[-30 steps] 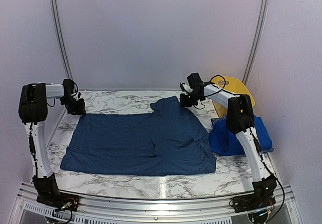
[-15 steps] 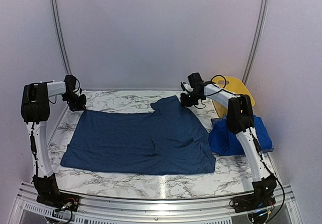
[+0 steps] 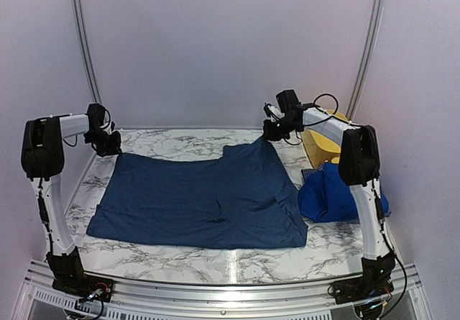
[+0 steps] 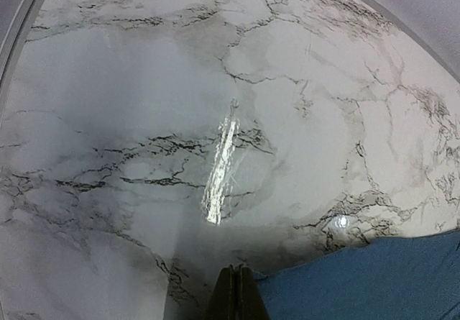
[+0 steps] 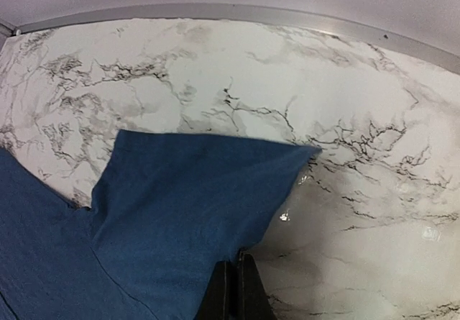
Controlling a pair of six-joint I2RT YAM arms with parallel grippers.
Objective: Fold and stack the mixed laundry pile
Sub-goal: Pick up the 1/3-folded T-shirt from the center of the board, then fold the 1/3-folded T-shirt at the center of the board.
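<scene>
Dark denim-blue garment (image 3: 201, 201) lies spread across the marble table (image 3: 180, 142), its far corners pinched in the closed left gripper (image 3: 111, 147) and closed right gripper (image 3: 272, 133), the right corner raised.

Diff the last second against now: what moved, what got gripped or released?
The left pincer closed on the far-left corner of the dark blue garment and eased slightly back. The right pincer, already shut on the far-right corner, rose and moved back and right, lifting that corner. Nothing was let go. The bright blue garment and yellow tub stayed put.
</scene>
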